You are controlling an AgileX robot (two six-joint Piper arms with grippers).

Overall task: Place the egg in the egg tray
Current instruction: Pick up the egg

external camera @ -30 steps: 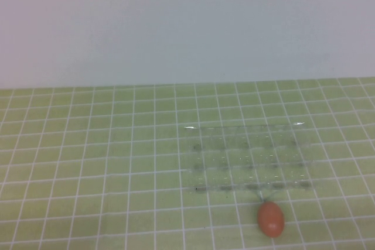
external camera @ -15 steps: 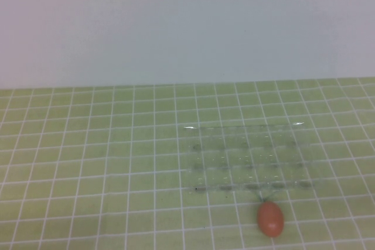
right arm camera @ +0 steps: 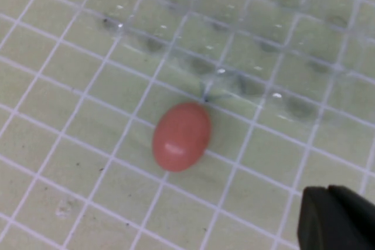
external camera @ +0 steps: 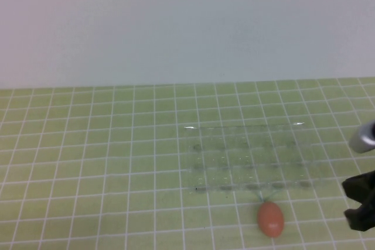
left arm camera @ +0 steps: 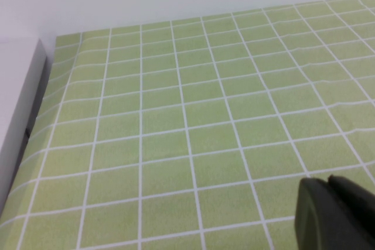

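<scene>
The orange-brown egg (external camera: pixel 270 219) lies on the green grid mat, just in front of the near edge of the clear egg tray (external camera: pixel 249 156). The tray's cups hold nothing. In the right wrist view the egg (right arm camera: pixel 181 136) lies beside the tray's edge (right arm camera: pixel 263 33). My right gripper (external camera: pixel 354 203) is at the right edge of the high view, to the right of the egg and apart from it; its black fingertips (right arm camera: pixel 328 190) are together and hold nothing. My left gripper (left arm camera: pixel 328 180) is shut and empty over bare mat, out of the high view.
The green tiled mat (external camera: pixel 94 162) covers the table up to a plain white back wall (external camera: pixel 176 21). In the left wrist view a white wall or ledge (left arm camera: pixel 17 103) borders the mat's side.
My right gripper has come into the high view at the right edge. The egg and the tray have not moved.
</scene>
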